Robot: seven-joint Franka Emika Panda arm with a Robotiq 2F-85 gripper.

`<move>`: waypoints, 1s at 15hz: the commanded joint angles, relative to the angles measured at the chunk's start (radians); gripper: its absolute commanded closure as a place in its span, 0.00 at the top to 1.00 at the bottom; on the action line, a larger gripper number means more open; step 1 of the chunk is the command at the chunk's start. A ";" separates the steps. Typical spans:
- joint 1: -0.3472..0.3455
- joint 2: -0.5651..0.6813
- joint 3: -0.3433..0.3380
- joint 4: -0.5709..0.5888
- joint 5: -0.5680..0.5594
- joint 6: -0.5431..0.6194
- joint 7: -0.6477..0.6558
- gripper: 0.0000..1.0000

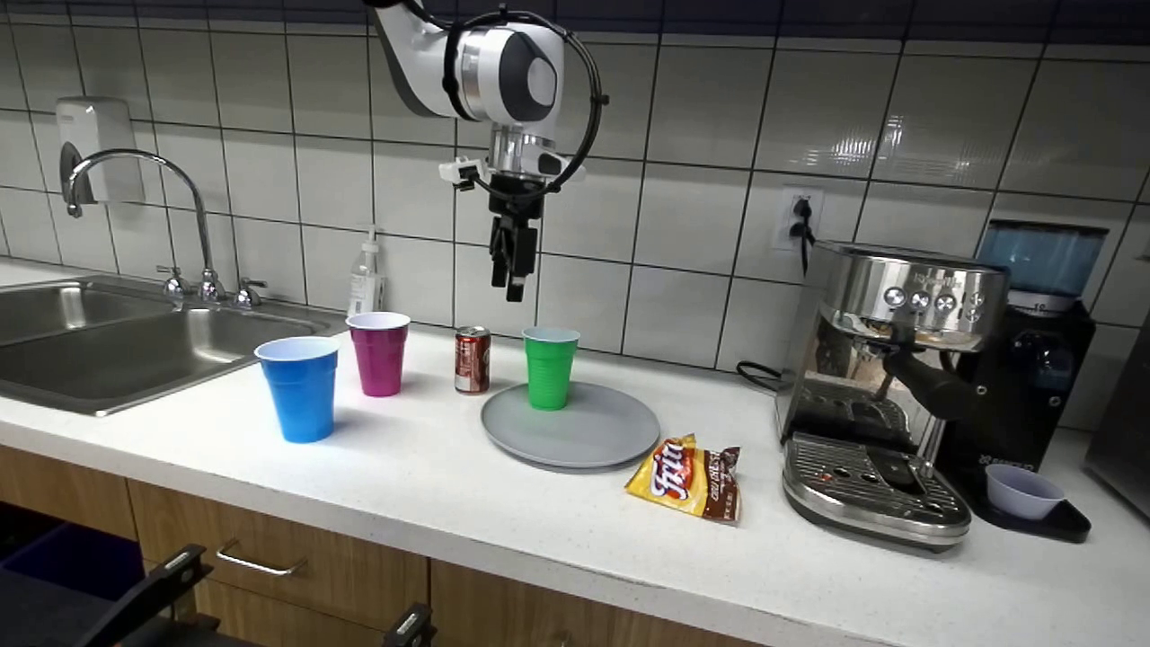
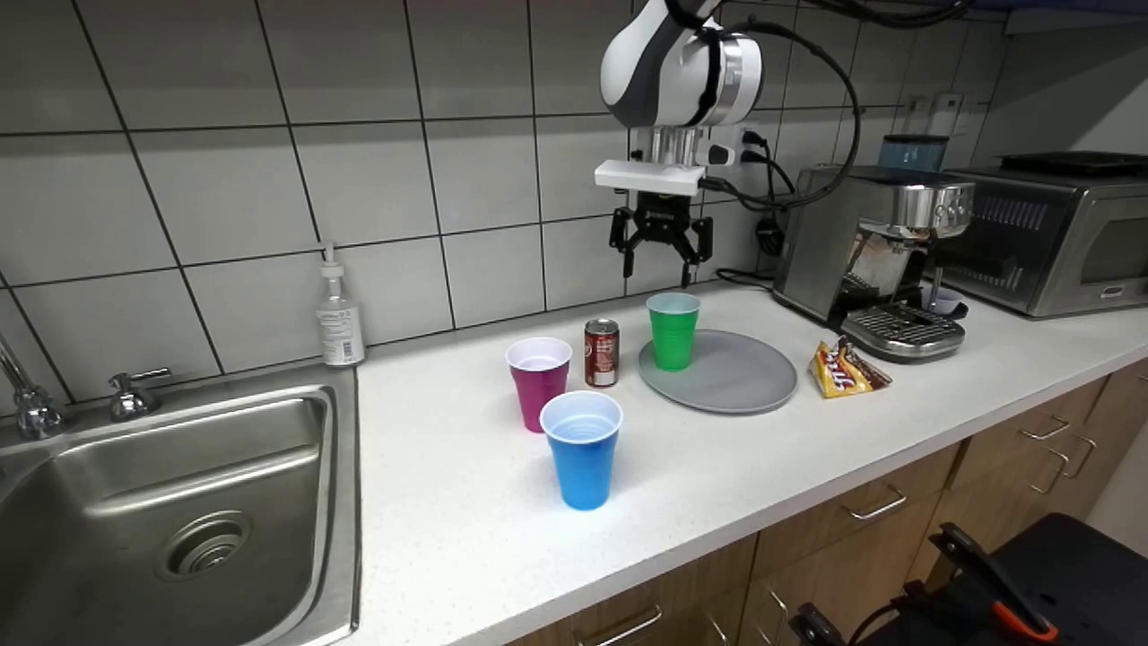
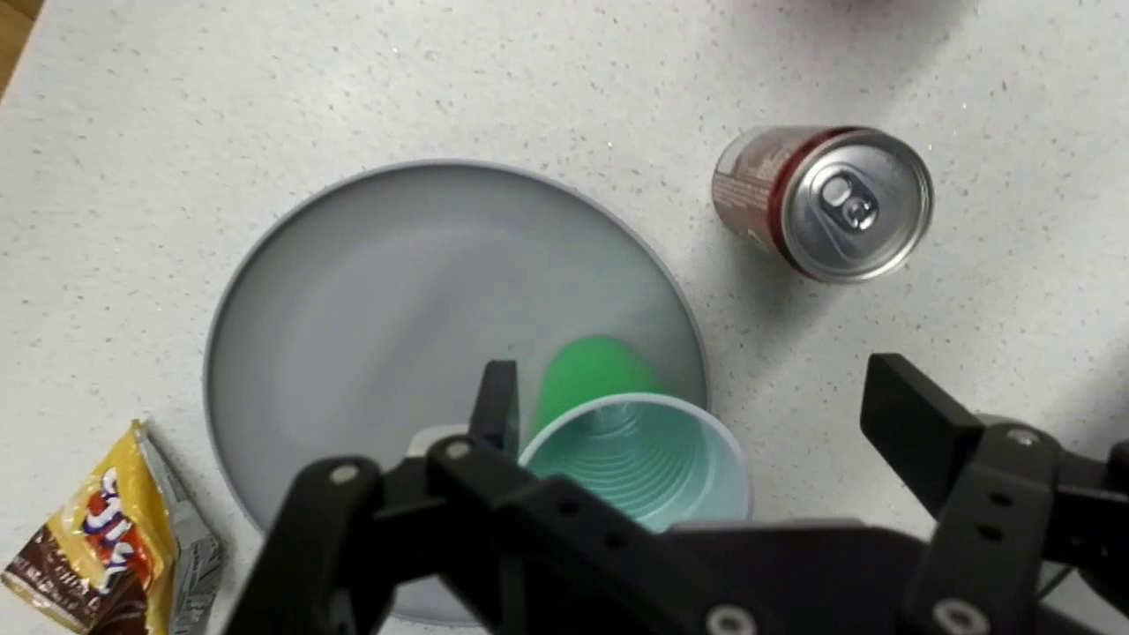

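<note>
My gripper (image 2: pixel 657 272) is open and empty, pointing down above the green cup; it also shows in an exterior view (image 1: pixel 508 286) and in the wrist view (image 3: pixel 692 388). The green cup (image 1: pixel 549 373) stands upright near the edge of the grey plate (image 1: pixel 620 431), with its opening (image 3: pixel 648 459) between the fingers in the wrist view, below them. A small red can (image 1: pixel 473 361) stands beside the plate; its silver top (image 3: pixel 856 207) shows in the wrist view. A purple cup (image 2: pixel 541 386) and a blue cup (image 2: pixel 585 458) stand upright nearby. A yellow and brown snack bag (image 3: pixel 106 547) lies beside the plate.
An espresso machine (image 1: pixel 889 395) and a grinder (image 1: pixel 1033 359) stand beyond the bag. A sink (image 2: pixel 179 502) with a faucet (image 1: pixel 202 225) is at the opposite end. A soap bottle (image 2: pixel 339 314) stands by the tiled wall. A microwave (image 2: pixel 1058 238) is at the far end.
</note>
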 commanded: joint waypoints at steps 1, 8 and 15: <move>0.008 -0.105 0.012 -0.114 0.009 -0.029 -0.087 1.00; 0.032 -0.178 0.027 -0.225 -0.005 -0.036 -0.180 1.00; 0.068 -0.183 0.053 -0.274 -0.011 0.019 -0.218 1.00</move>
